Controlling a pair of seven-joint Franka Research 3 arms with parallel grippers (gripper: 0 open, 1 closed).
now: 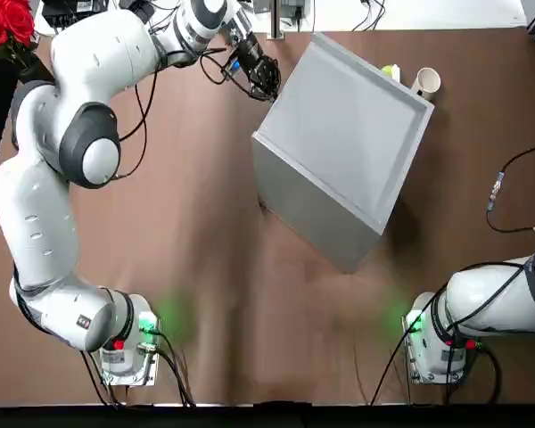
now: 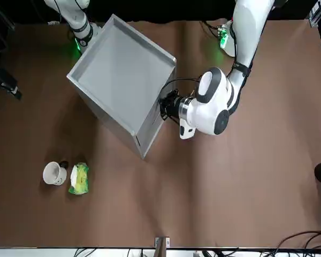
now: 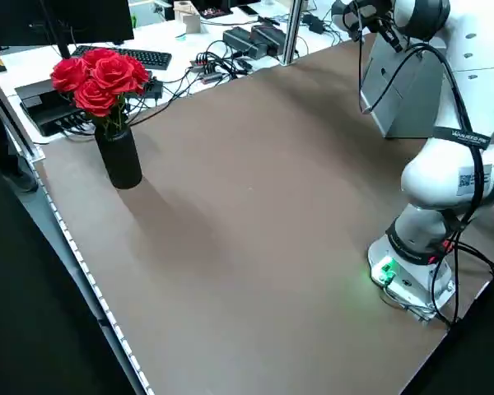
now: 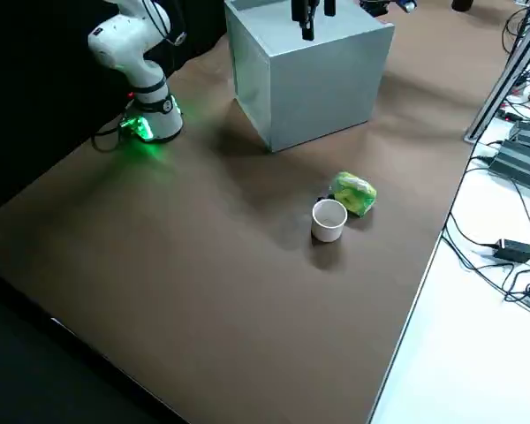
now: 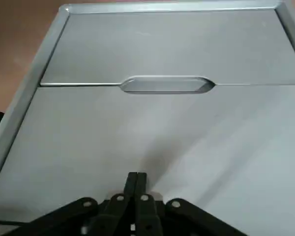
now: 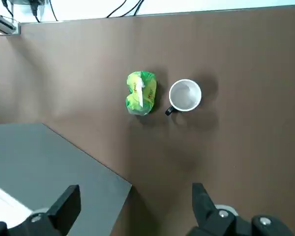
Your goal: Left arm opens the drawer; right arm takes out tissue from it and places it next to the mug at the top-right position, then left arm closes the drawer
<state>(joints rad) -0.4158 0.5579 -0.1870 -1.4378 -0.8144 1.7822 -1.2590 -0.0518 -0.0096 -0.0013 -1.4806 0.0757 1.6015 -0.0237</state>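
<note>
The grey cabinet (image 1: 343, 134) stands mid-table with its drawer (image 5: 162, 132) pushed in, the front panel flush and its handle recess (image 5: 167, 84) free. My left gripper (image 2: 163, 107) is shut, fingertips right at that panel below the recess, holding nothing. The yellow-green tissue (image 2: 79, 178) lies on the table beside the white mug (image 2: 54, 173), at the far right corner beyond the cabinet. The right arm (image 1: 499, 299) is drawn back near its base; its gripper (image 6: 135, 189) hangs open and high, looking down on the tissue (image 6: 141, 92) and mug (image 6: 185, 95).
A black vase of red roses (image 3: 115, 156) stands at the table's far left edge. Loose cables (image 1: 508, 192) trail across the right side. Bare brown tabletop (image 1: 205, 267) spreads between the cabinet and both bases.
</note>
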